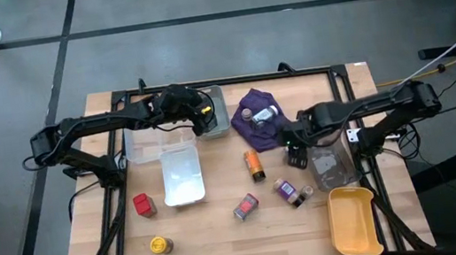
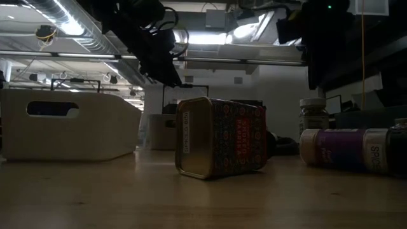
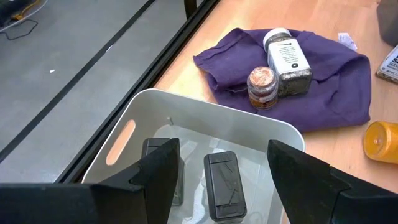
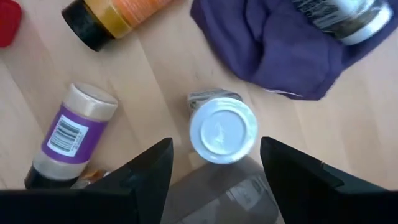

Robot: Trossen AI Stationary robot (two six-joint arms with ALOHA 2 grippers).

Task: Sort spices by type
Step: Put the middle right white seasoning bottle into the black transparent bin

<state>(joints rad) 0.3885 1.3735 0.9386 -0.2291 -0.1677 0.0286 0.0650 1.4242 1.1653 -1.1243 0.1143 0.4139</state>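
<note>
Nearest the low camera, a patterned tin (image 2: 222,137) is seen lying on its side on the bare wood, unsorted.

Left gripper (image 3: 217,180) is held above the grey tray (image 3: 149,109), fingers parted and empty; two dark-lidded tins (image 3: 224,185) stand upright inside, presumably just grouped there.

Right gripper (image 4: 214,171) is poised with fingers spread and empty over an upright white-capped jar (image 4: 222,130) beside the purple cloth (image 4: 273,43), likely the next pick. A purple-labelled jar (image 4: 68,134) and an orange jar (image 4: 121,15) lie toppled nearby.
</note>
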